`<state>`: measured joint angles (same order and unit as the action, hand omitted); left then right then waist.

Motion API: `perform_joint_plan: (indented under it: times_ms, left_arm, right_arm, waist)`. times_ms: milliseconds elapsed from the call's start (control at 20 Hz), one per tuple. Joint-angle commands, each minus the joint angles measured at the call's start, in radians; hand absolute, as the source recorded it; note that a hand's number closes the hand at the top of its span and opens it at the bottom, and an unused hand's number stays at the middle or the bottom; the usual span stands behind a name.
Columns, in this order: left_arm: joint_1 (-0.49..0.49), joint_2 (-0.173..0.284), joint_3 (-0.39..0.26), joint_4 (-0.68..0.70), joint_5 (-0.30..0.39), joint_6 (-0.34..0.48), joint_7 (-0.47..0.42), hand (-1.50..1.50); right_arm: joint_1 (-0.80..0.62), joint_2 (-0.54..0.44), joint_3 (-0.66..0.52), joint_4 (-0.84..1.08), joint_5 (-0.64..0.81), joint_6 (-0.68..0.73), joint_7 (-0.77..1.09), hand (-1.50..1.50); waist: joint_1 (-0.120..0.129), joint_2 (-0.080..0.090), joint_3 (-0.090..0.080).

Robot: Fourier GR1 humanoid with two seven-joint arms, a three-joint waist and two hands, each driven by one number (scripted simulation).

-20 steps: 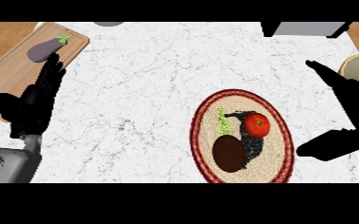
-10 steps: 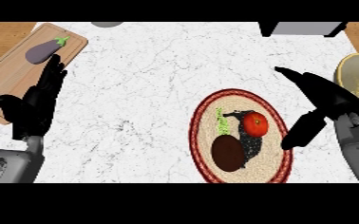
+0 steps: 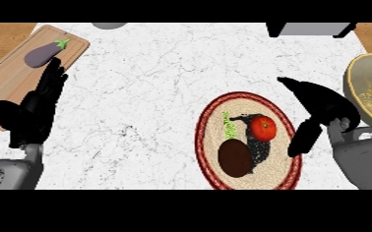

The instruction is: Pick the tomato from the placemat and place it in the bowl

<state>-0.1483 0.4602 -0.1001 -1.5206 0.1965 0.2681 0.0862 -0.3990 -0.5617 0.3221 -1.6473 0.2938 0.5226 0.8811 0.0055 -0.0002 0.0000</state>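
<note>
Head view: the right hand (image 3: 320,109) hangs over the white marbled worktop (image 3: 152,78) with its fingers spread open and nothing in them, its thumb pointing down at the red-rimmed woven placemat (image 3: 212,128). The tomato (image 3: 263,128) lies on that placemat just inward of the thumb, apart from it and not yet touched. Beyond the tomato from the hand sit a dark brown oval object (image 3: 235,158) and a small green sprig (image 3: 230,124), with a patch of dark speckled pattern between them and the tomato. The bowl (image 3: 359,81), pale yellow and partly cut by the view's edge, stands on the outer side of the right hand, close to the wrist. Risks, as judged from this layout: the tomato is round and may roll away across the mat if the thumb meets it before the fingers close round it; a wide, sweeping closure could nudge the brown object beside it; and because the bowl sits so near the forearm, a swing outward with the fruit could knock its rim. How high the hand stands above the mat cannot be told. The left hand (image 3: 38,109) rests open at the left side of the worktop, next to a wooden cutting board (image 3: 29,71) carrying an eggplant (image 3: 45,54).
</note>
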Motion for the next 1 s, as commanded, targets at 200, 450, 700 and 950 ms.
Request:
perform_joint_plan:
  times_ms: [200, 450, 700, 950]
  left_arm:
    - [0.046, -0.037, 0.050, -0.032, -0.043, -0.035, -0.002, 0.00]
    - [-0.045, -0.058, 0.095, 0.070, -0.050, -0.074, -0.010, 0.00]
    - [0.011, -0.075, 0.125, 0.024, -0.085, -0.100, -0.015, 0.00]
    - [0.007, -0.088, 0.139, -0.060, -0.111, -0.126, 0.087, 0.00]
  right_arm:
    - [0.011, 0.135, 0.048, 0.056, 0.226, -0.047, -0.017, -1.50]
    - [0.019, 0.217, 0.041, 0.108, 0.231, 0.000, 0.007, -1.50]
    - [0.146, 0.229, 0.038, 0.083, 0.325, -0.041, -0.068, -1.50]
    - [0.164, 0.271, 0.009, 0.078, 0.390, -0.048, -0.102, -1.50]
  waist:
    - [-0.001, 0.000, 0.000]
    - [-0.004, 0.001, 0.000]
    - [-0.004, 0.000, 0.000]
    - [-0.004, -0.001, 0.000]
